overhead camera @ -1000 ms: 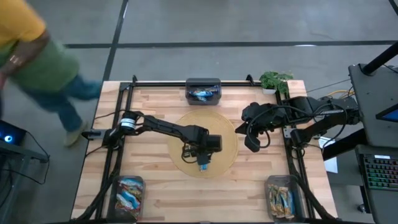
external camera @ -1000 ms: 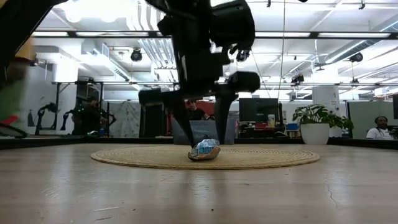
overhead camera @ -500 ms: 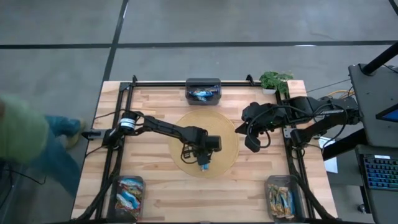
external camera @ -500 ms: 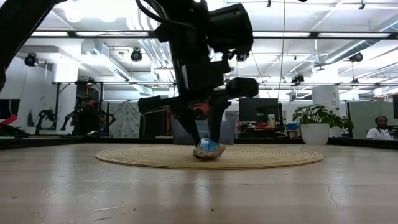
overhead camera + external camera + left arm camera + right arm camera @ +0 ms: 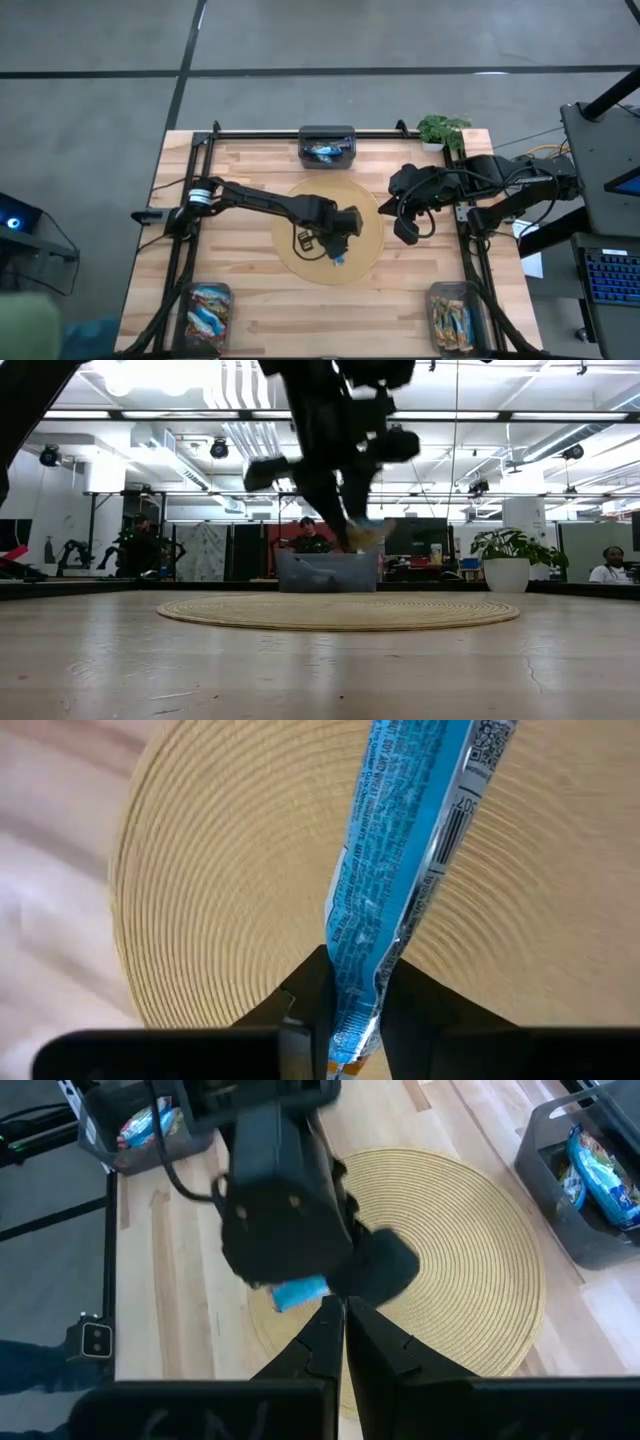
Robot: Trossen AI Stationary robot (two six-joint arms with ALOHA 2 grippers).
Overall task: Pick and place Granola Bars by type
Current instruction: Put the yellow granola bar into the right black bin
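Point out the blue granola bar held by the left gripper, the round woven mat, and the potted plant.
blue granola bar (image 5: 400,870), left wrist view, middle of the wrapper.
round woven mat (image 5: 300,205), high view, bare left part.
potted plant (image 5: 440,129), high view, its leaves.

Bright blue foil-wrapped granola bar (image 5: 400,890) with white print and a barcode panel, hanging lengthwise, pinched at one crimped end, lifted clear above the round woven mat (image 5: 365,235), just below centre of the high frame. More blue-wrapped bars (image 5: 323,152) lying in the grey bin at top centre. Mixed red and blue-white bars (image 5: 207,310) heaped in the bin at lower left. Orange-brown and blue bars (image 5: 452,320) stacked in the bin at lower right.
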